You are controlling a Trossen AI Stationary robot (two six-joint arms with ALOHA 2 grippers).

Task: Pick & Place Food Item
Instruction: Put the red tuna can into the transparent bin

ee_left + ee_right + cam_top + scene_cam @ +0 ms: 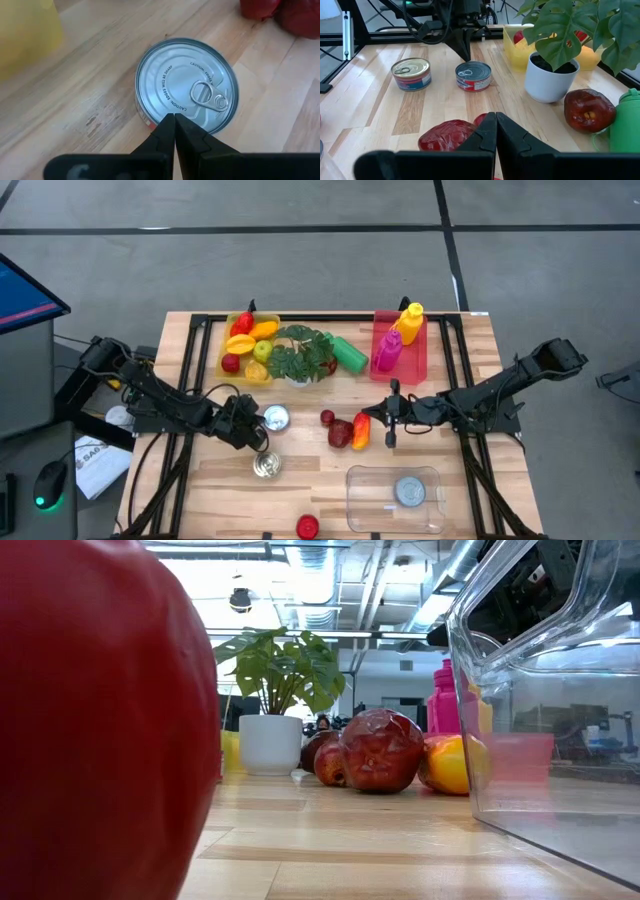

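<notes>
The left gripper (pixel 174 119) is clenched on nothing, its tips just above the near rim of a flat, shiny tin (pixel 186 86) with a pull-tab. Bare wood lies around the tin. The right gripper (pixel 496 118), also clenched and empty, hovers over a wrinkled red fruit (pixel 451 135).

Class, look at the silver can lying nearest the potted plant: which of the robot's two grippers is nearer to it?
Left. The left gripper, shut, hovers right at the silver can, beside it. The right gripper, shut, sits farther off, past the red fruit.
</notes>
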